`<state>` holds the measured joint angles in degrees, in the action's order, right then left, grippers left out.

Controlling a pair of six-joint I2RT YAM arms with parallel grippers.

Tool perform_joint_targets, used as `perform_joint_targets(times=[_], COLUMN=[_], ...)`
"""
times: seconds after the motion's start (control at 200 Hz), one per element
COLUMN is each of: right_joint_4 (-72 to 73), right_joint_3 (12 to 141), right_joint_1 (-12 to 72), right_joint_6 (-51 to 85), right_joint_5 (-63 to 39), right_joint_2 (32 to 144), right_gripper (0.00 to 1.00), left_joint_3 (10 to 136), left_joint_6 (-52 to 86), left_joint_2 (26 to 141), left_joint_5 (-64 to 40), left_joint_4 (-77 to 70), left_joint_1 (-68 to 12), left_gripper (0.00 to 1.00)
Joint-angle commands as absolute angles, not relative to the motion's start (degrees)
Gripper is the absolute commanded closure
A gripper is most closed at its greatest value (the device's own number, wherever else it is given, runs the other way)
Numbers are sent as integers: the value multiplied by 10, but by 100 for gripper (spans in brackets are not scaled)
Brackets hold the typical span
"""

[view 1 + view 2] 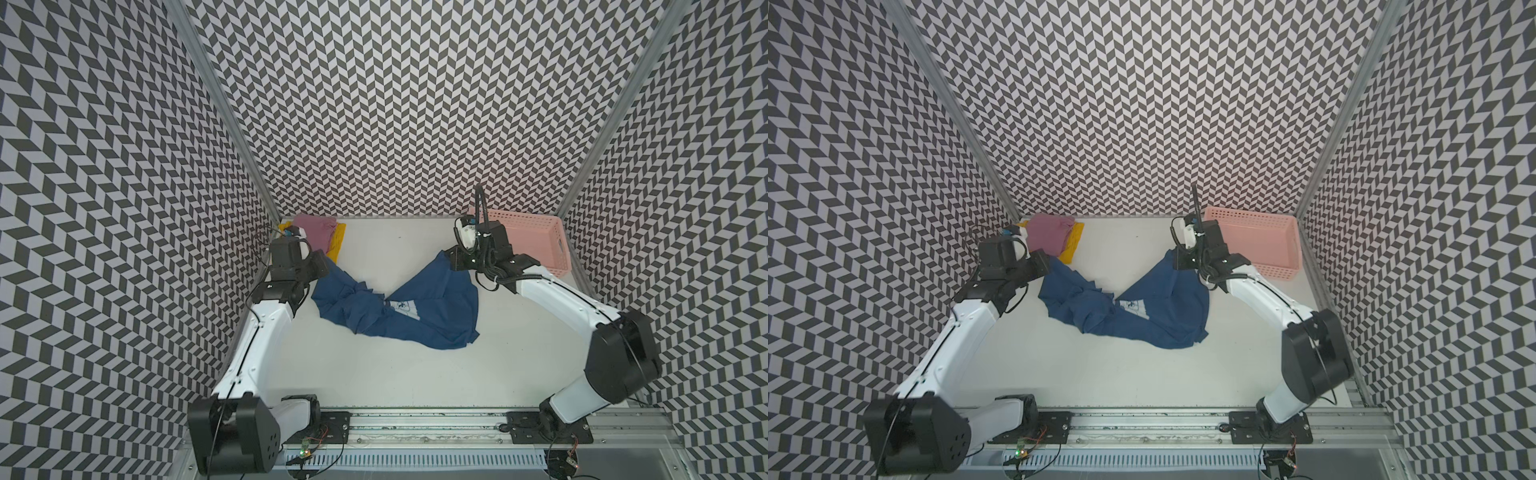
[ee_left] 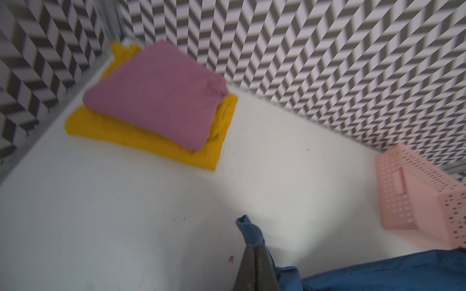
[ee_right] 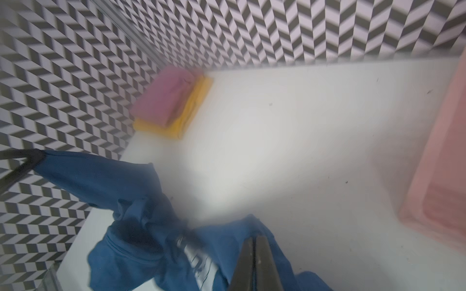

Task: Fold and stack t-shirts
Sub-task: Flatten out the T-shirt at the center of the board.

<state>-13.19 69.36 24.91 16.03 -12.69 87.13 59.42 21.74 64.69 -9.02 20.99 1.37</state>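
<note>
Closest to the arm bases, the white table (image 1: 374, 374) lies bare. Just beyond that, around mid-table, the navy blue t-shirt (image 1: 440, 316) sags in a crumpled, unfolded swag. Its lower bulk rests on the table and its pale print (image 1: 401, 307) shows only partly among the creases.

Two parts of the shirt rise toward the arms. The left hand (image 2: 256, 267) is clamped on one bunched edge, with a tuft of blue cloth poking out past its fingertips in the left wrist view. The right hand (image 3: 254, 262) is likewise closed on the opposite side, fabric draped around both its fingers. In both top views the shirt hangs between the two hands in a shallow V, dipping at the middle.

Farther back, in the far corner on the left arm's side, the mauve-pink t-shirt (image 1: 316, 232) sits folded on top of the folded yellow t-shirt (image 1: 337, 245), whose edges show around it. In the far corner on the right arm's side stands the pink basket (image 1: 552, 266), with nothing showing inside it.

Two shirts look finished and stacked, so the navy one appears to be the last. It has yet to be spread flat, folded and carried onto the pile.
</note>
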Motion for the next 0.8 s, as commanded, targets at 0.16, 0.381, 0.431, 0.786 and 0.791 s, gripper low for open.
perform_joint_targets(times=[0.16,0.381,0.431,0.786,0.791], right_joint_4=[-132,-210,-198,-187,-186], right_joint_3=[731,727,699,658,659], right_joint_1=[250,251,251,252,252], right_joint_6=[129,140,145,152,152], right_joint_5=[-22,-19,-13,52,52], right_joint_2=[729,687,654,572,575], right_gripper=[100,100,100,100,100], left_joint_3=[740,783,788,813,812], left_joint_6=[234,209,206,201,201], left_joint_2=[584,544,534,498,499], left_joint_5=[-80,-77,-77,-74,-73], left_joint_4=[178,194,197,191,190], left_joint_1=[11,1,0,-2,-2], left_gripper=[100,100,100,100,100])
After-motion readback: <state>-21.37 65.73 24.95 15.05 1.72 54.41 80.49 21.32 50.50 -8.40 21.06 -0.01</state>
